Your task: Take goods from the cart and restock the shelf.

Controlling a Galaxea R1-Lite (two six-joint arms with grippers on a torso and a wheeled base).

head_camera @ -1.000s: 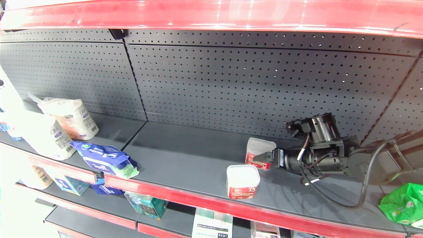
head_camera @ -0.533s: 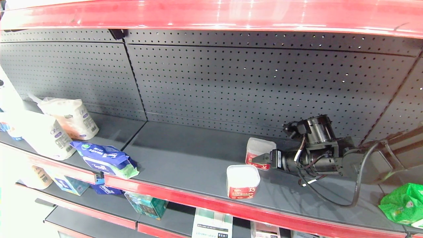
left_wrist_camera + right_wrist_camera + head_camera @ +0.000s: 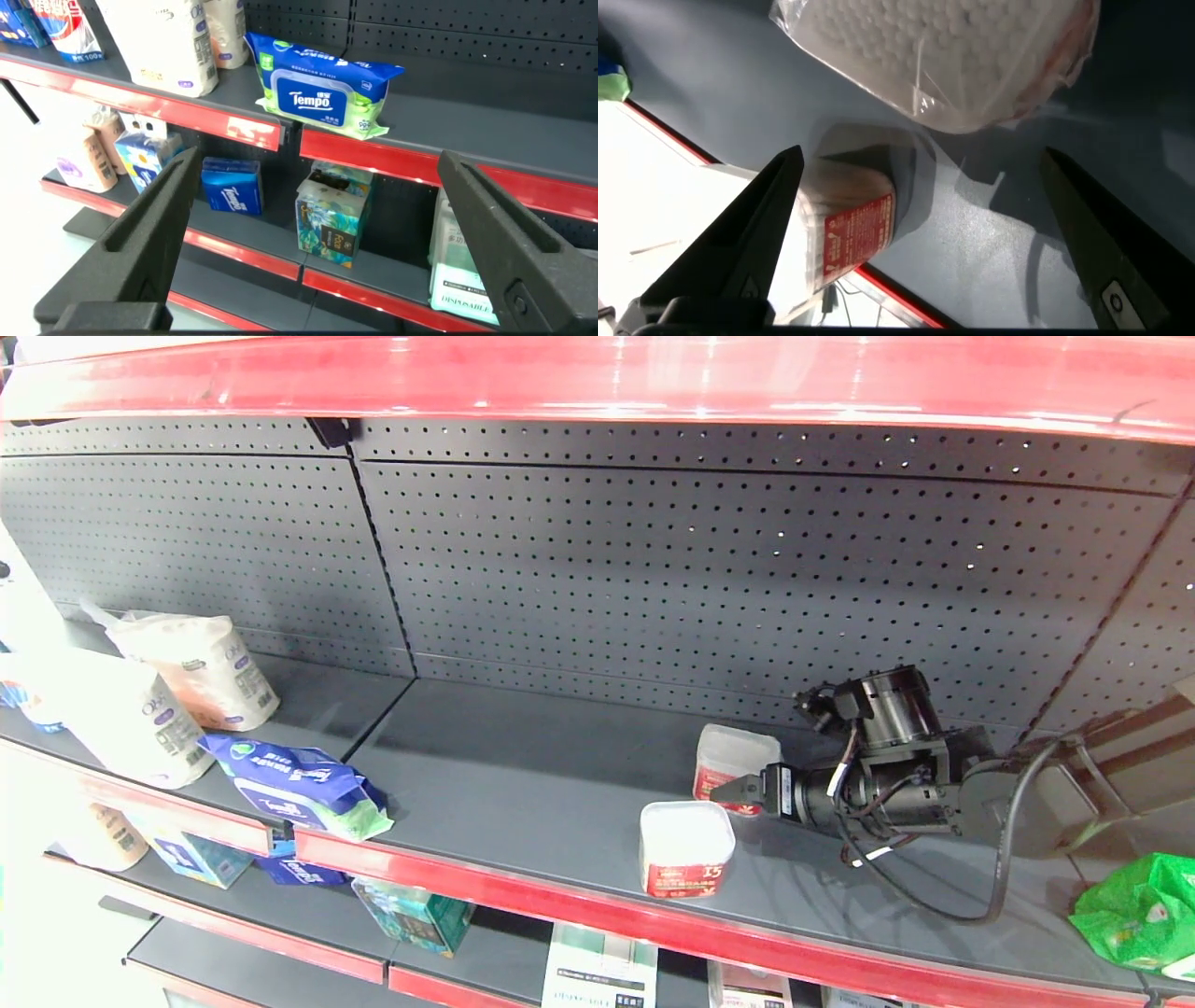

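Shelf (image 3: pixel 523 775): rear tub (image 3: pixel 738 751) beside right hand (image 3: pixel 729 791)

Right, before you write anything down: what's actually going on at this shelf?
A robot is restocking the shelf. Its right hand is low over the shelf board, open, right beside the rear tub. The front tub stands near the shelf's red edge. The hand grips neither tub. The left hand is open and empty, facing the lower shelves below the blue wipes pack.
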